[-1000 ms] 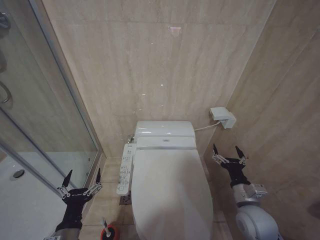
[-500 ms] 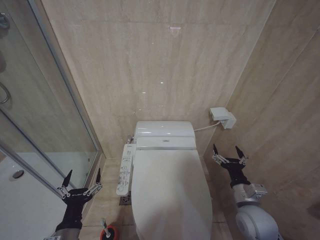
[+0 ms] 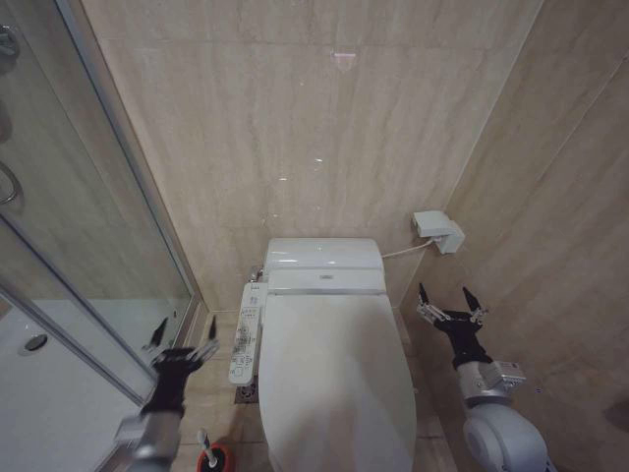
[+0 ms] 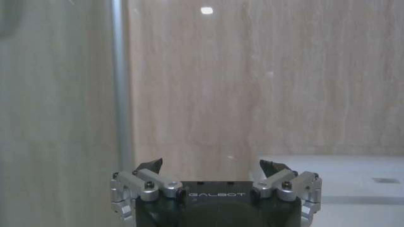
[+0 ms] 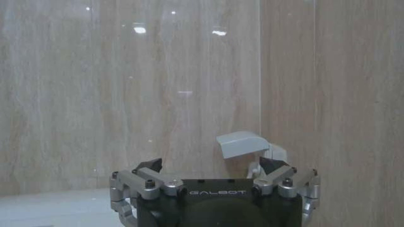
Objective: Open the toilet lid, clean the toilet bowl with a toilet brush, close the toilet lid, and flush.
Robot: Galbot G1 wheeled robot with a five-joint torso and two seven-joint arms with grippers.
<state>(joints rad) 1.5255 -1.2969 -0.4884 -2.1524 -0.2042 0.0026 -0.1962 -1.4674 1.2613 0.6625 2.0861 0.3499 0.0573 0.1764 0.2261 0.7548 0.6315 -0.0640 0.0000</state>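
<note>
**Operator:** Both grippers, report status.

**Unit:** My left gripper (image 3: 183, 339) is raised beside the toilet, near the button panel (image 3: 247, 332), fingers spread, holding nothing. My right gripper (image 3: 450, 304) hangs on the other side by the wall, fingers also spread and empty.

**Operator:** Position of task items?

**Unit:** Lid (image 3: 334, 379) is down flat over the bowl, which it covers entirely. Brush (image 3: 207, 449) stands in its red holder (image 3: 218, 458) on the floor, just under my left arm. Step one, opening the lid, is not yet done.

**Operator:** Hazards?

**Unit:** Three, by my estimate.
1. The panel lies between my left gripper and the lid edge. A sideways approach could press a button and trigger the unit.
2. The lid is glossy and smooth; a shallow hold on its rim may slip, letting it drop.
3. My left arm is close above the brush; lowering carelessly could tip the holder.

**Operator:** The glass door (image 3: 74, 246)?

**Unit:** Near my left elbow. A wide swing risks contact.
</note>
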